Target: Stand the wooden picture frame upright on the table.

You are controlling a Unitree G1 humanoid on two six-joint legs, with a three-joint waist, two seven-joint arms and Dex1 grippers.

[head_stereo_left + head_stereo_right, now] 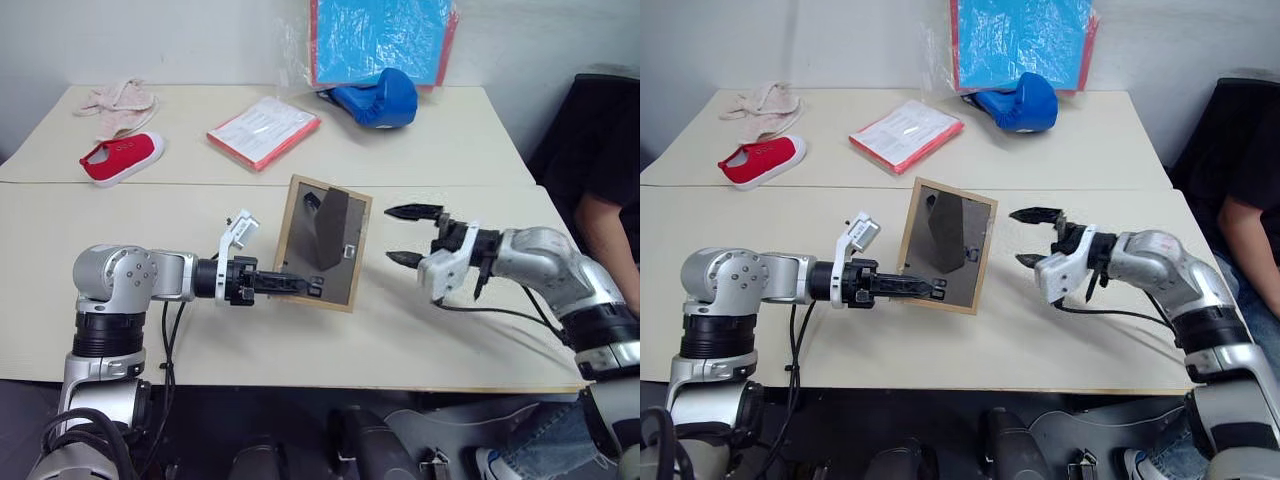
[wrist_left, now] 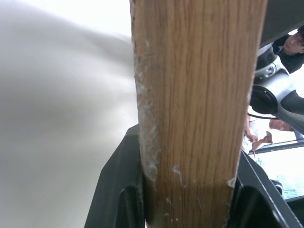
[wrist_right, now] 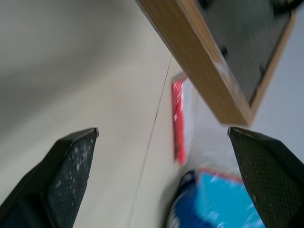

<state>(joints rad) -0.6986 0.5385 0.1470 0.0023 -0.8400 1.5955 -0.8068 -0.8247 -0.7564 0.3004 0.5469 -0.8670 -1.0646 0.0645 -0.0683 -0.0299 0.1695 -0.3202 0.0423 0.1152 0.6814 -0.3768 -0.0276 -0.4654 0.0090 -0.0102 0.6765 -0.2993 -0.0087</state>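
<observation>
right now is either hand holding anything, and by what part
The left hand grips the wooden picture frame by its left wood edge; the right hand is open, holding nothing.

Lab or office room: plain cream tables (image 1: 470, 330), bare white wall (image 1: 150, 40).

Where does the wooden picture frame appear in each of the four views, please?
Left eye view: wooden picture frame centre, back panel showing.
Right eye view: centre, slightly further left.
Left wrist view: its wood edge between that hand's fingers.
Right wrist view: a corner, upper right.
Shared landmark: red-edged booklet.
</observation>
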